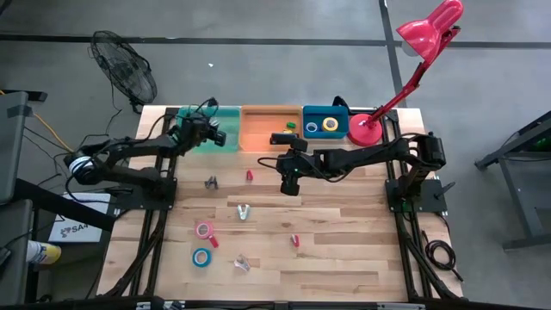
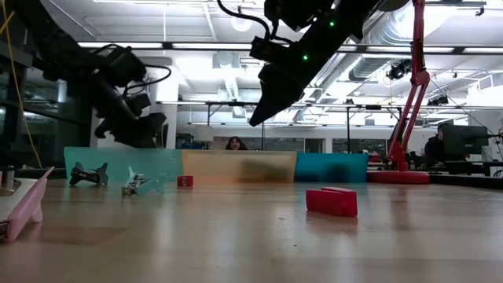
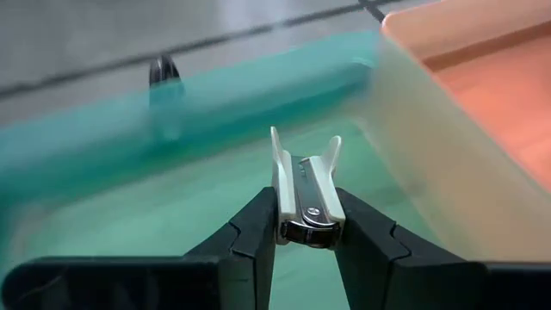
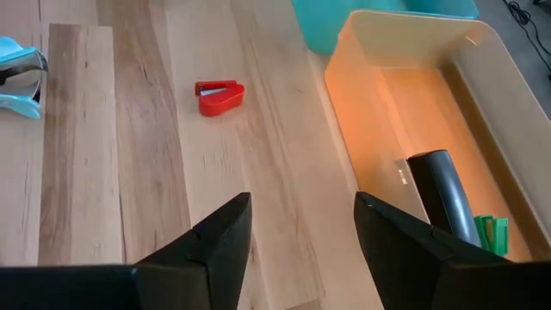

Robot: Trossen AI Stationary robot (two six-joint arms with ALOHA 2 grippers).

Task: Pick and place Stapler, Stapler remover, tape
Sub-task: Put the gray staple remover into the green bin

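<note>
- Two bins partly filled: black stapler [image 4: 441, 194] in orange bin [image 1: 263, 138], tape rolls [image 1: 331, 126] in blue bin [image 1: 337, 112].
- Left pincer [image 3: 306, 245] grips a staple remover [image 3: 306, 194] over green bin [image 1: 228, 112]; release pending.
- Right pincer [image 4: 301, 228] open, empty, beside orange bin.
- Left on surface [image 1: 344, 250]: pink tape [image 1: 204, 229], blue tape [image 1: 201, 257], several removers.

My right gripper [image 4: 301, 250] hangs over bare wood tabletop [image 4: 155, 155], fingers spread, nothing between them. Ahead of fingertips: small red stapler [image 4: 219, 96] lying on wood. Farther off to one side, light blue stapler remover [image 4: 19, 76], partly cut off. Just beside one finger: orange bin [image 4: 379, 112], black stapler [image 4: 443, 189] and green item [image 4: 488, 232] inside. Teal bin [image 4: 323, 26] beyond.
</note>
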